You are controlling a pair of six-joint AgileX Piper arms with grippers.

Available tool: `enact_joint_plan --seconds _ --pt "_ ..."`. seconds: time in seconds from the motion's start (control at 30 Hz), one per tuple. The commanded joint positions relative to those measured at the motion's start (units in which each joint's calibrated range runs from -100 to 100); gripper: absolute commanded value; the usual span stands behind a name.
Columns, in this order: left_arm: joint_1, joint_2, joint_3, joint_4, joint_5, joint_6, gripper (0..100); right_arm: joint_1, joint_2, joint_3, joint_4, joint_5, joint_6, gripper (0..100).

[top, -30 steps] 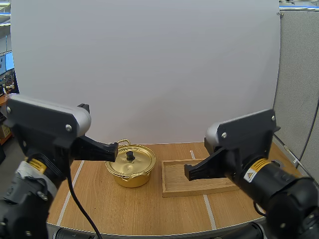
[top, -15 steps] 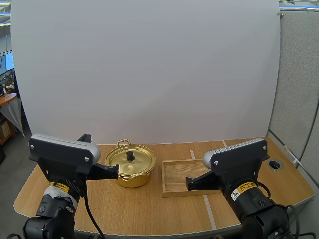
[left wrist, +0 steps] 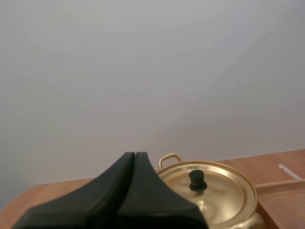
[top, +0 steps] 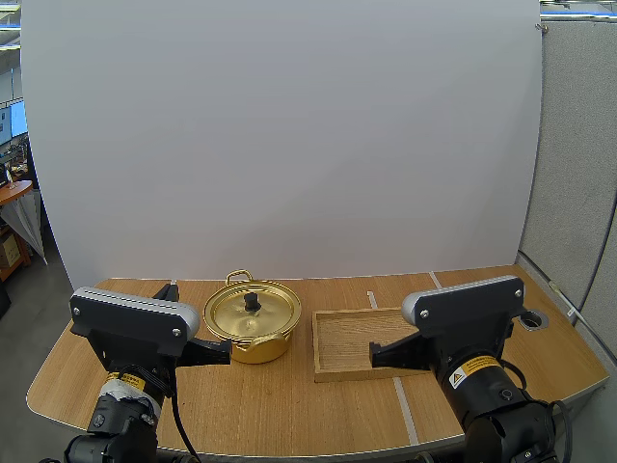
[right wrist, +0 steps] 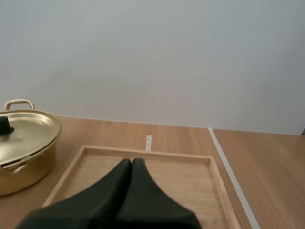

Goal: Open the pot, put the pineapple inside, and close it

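The left gripper (top: 214, 350) is clenched on nothing, its fingers pressed together into one dark wedge, and the right gripper (top: 384, 355) is shut and empty in the same way. Within the last second both arms have been lowered and drawn back from the high camera. They loomed large over the scene then; now they are settled low at the near edge of the worktop (top: 289, 410), one towards each near corner, with both grippers pointing forward.

Nothing else has been moved. Just past the left gripper and towards the far left of the worktop, the pot (top: 253, 333) stands where it stood, its lid (top: 265, 313) still seated and the black knob (top: 252, 302) upright at the centre. The tray (top: 339, 371) lies beside the pot, ahead of the right gripper and right of the middle, and its floor is bare wood.

The change is judged to be a settling into a ready pose — every step of the task looks to have been done. The lid can stay on the pot; the left gripper is the better placed to lift it, though its fingers would have to be parted before the knob could be taken.
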Motion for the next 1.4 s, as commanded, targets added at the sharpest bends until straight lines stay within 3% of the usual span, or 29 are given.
enact_joint_plan --seconds 0.0,0.03,0.17,0.4,1.37 --pt "0.13 -0.21 0.25 1.59 12.11 -0.46 0 -0.27 -0.37 2.75 0.2 -1.5 0.16 0" --pt "0.23 -0.21 0.25 3.2 14.72 -0.46 0 -0.27 -0.37 2.75 0.2 3.62 0.16 0" --pt "0.47 -0.21 0.25 3.74 17.98 -2.32 0 -0.27 -0.37 2.75 0.2 6.41 0.16 0" --pt "0.91 -0.21 0.25 13.08 23.36 -15.21 0 -0.27 -0.37 2.75 0.1 9.58 0.16 0" --pt "0.91 -0.21 0.25 13.43 24.95 -19.92 0 -0.27 -0.37 2.75 0.1 10.17 0.16 0"
